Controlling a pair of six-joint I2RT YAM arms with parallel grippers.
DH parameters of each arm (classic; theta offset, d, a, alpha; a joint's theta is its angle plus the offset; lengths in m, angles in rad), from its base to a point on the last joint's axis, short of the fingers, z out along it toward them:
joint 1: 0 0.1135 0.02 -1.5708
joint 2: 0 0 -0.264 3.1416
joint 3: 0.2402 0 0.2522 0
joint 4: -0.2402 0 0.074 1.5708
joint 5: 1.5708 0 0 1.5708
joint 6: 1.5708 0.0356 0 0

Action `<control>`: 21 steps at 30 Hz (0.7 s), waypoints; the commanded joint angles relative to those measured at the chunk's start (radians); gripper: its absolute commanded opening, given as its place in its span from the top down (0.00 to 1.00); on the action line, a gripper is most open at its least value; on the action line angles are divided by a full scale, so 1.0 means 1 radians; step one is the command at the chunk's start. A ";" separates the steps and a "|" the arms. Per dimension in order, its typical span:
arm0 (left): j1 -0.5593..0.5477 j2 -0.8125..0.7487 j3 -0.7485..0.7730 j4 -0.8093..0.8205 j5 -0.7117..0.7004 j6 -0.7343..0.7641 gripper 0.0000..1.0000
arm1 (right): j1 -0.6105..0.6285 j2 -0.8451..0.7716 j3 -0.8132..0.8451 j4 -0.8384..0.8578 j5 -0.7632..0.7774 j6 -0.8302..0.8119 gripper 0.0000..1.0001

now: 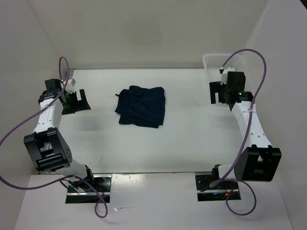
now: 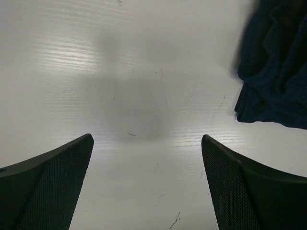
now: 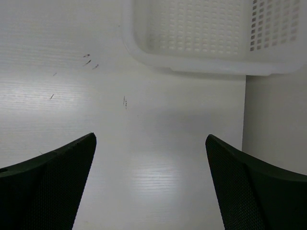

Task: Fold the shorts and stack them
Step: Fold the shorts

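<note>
- The shorts (image 1: 141, 106): a dark navy bundle, folded into a rough rectangle, lying flat on the tabletop (image 1: 144, 148) just left of centre in the overhead view. No claw touches it.
- In the left wrist view, the edge of the shorts fills the upper right corner, its layered hem resting on the white surface.
- Left claw (image 1: 76, 102): at the left of the overhead frame, well apart from the shorts. Its two dark fingers (image 2: 57, 187) are spread wide with only bare tabletop between them, gripping nothing.
- Right claw (image 1: 219, 93): at the right of the overhead frame, near the basket (image 1: 213, 62). Its jaws are likewise fully parted and hold nothing.
- Basket: white mesh, in the upper right corner of the tabletop against the side wall. In the right wrist view, its perforated rim spans the top of the frame.
</note>
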 commanded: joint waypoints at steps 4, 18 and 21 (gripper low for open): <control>0.065 -0.058 -0.001 0.036 0.062 0.004 0.00 | 0.012 -0.115 -0.060 0.018 0.080 0.069 0.00; 0.074 -0.096 -0.039 0.045 0.082 0.004 0.00 | 0.021 -0.172 -0.142 0.055 0.080 0.080 0.00; 0.074 -0.096 -0.039 0.045 0.082 0.004 0.00 | 0.021 -0.172 -0.142 0.055 0.080 0.080 0.00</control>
